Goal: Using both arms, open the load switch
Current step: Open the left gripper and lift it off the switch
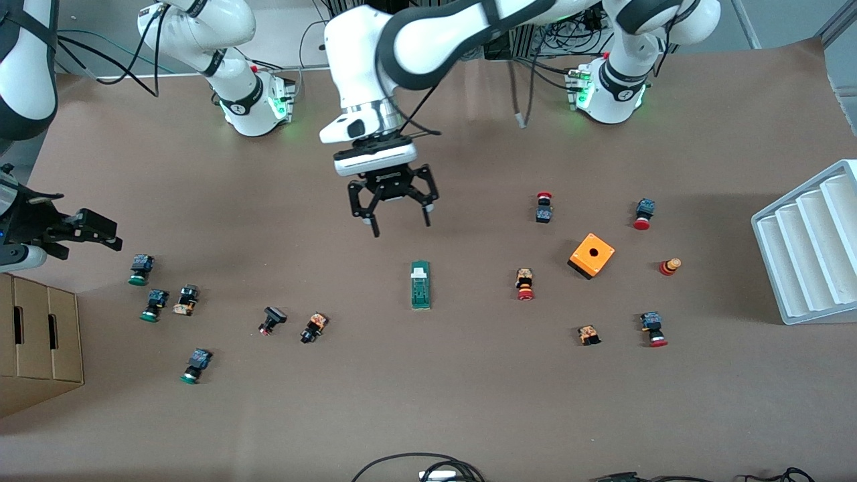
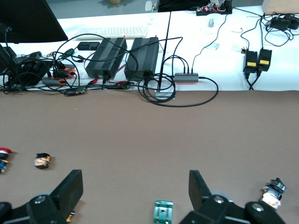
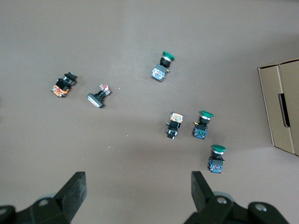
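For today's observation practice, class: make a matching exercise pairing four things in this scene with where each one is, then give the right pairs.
Things:
1. load switch
2. left claw
3. right claw
4. orange cube

Places:
A. over the green-capped buttons, open
B. toward the left arm's end of the table
C. flat on the table, mid-table
D. in the air above the load switch, open

Pairs: 1-C, 2-D, 3-A, 4-B

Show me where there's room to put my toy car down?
The bare brown strip nearer the front camera than the load switch is free. Toward the cardboard box, green-capped push buttons crowd together; red-capped ones ring the orange cube.
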### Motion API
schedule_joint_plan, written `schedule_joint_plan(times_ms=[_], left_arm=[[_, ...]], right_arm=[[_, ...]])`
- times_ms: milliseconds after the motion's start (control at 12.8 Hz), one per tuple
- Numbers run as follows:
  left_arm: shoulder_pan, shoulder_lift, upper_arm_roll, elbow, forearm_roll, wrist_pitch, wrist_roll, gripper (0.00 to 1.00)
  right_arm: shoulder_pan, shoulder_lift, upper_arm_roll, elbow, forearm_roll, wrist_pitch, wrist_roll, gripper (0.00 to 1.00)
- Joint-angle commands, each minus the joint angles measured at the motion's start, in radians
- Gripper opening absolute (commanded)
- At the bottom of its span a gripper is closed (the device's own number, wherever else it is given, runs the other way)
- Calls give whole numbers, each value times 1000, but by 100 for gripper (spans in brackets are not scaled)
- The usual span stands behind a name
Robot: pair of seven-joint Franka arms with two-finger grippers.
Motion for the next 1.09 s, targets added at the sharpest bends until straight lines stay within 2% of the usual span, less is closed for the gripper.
schedule_joint_plan(times_ms=[0, 233, 545, 1012], left_arm=[[55, -64, -7, -12, -98, 10, 141, 100], [61, -54, -1, 58, -109, 10, 184, 100], [155, -89, -1, 103, -242, -9, 396, 100], [365, -180, 1, 112, -468, -60, 737, 100]], right_arm=[[17, 12, 8, 20, -52, 0, 43, 100], [36, 10, 13, 22, -74, 7, 44, 100], [34, 12, 13, 25, -66, 8, 48, 100], [36, 10, 13, 25, -63, -1, 63, 100]])
